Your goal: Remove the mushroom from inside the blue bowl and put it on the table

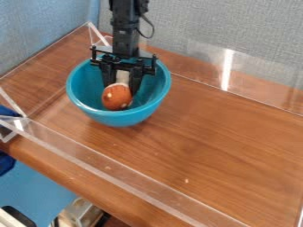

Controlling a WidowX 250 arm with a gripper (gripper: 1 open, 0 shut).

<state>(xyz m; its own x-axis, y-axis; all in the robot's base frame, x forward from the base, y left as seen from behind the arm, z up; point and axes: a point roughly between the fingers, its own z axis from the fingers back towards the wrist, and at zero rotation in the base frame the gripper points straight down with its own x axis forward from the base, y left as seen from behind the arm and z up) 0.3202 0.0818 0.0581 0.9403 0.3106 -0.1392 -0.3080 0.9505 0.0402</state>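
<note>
The mushroom is seen inside the blue bowl, low in its hollow and a little toward the near side, with its reddish-brown cap turned toward the camera; the cream stem is seen above the cap between the fingers, running up toward the far side. The claw is lowered straight down into the bowl from the far side, its dark fingers set close about the stem. It is judged to be closed on the mushroom, the fingers being drawn in narrowly with the stem between them, though the exact contact is masked by the dark fingers themselves. The relation that matters is thus vertical: the mushroom lies directly under and slightly nearer than the claw, ringed by the bowl's wall. A lift straight up is called for before any sideways travel, since the rim must be cleared first. Bare surface is found to the right and near side of the bowl, within the clear acrylic walls, and a placing spot could be taken there.
</note>
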